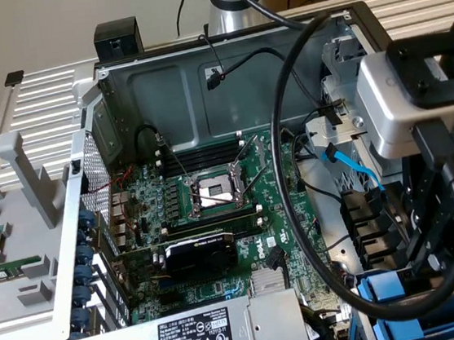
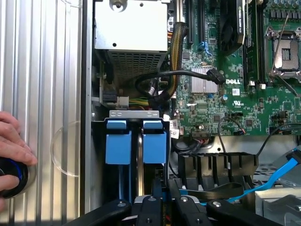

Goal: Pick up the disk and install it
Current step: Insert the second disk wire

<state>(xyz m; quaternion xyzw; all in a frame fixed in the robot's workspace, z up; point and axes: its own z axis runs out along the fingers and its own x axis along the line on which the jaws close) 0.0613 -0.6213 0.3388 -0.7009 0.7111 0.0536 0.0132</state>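
Note:
The disk stands on edge in the drive bay of the open computer case, its bright blue carrier frame facing the wrist camera. Its metal body is hidden down in the slot. My gripper is right over it, the black fingers drawn close together on the carrier's near edge. In the exterior view the gripper hangs at the right over the blue carriers in the bay. A second blue carrier sits in the slot beside the disk.
The motherboard with its open CPU socket fills the case floor. The grey power-supply box lies beside the bay. A thick black cable loops across, and a blue data cable runs nearby. A person's hand rests on a knob outside the case.

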